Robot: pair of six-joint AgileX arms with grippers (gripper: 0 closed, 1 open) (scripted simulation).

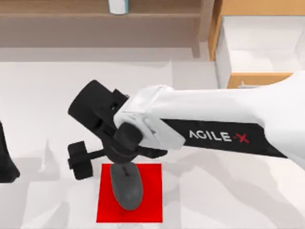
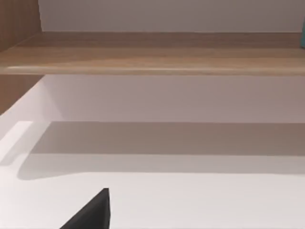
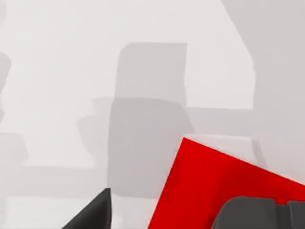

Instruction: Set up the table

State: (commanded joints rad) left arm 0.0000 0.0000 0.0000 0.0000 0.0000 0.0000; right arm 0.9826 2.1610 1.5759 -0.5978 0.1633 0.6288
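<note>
Spreading wide across the top view is the big, flat, plain white table (image 1: 43,95). It reaches from the left edge to the right edge. At the back stands a long brown wooden shelf (image 1: 95,14) with a small white and blue cup-like thing (image 1: 117,6) on it. At the back right is a light-brown wooden drawer cabinet (image 1: 257,47) with its white drawer pulled open.

A small red square mat (image 1: 147,210) lies flat on the table near the front, a bit left of the middle. A dark grey, egg-shaped computer mouse (image 1: 126,188) lies on the mat, with its round end toward the front.

The right arm, white with AGILE-X written on it, reaches in from the right. Its black right gripper (image 1: 123,167) hangs just over the back end of the mouse. I cannot tell if its fingers are open or closed, or if they touch the mouse.

The left arm (image 1: 7,162) is parked at the left edge of the table, well apart from the mat.

The right wrist view shows a corner of the red mat (image 3: 214,186) on the white table (image 3: 71,47), with a grey bit of the mouse (image 3: 248,214) on it. The left wrist view shows the bare table (image 2: 190,200) and the wooden shelf (image 2: 152,57) from the side.
</note>
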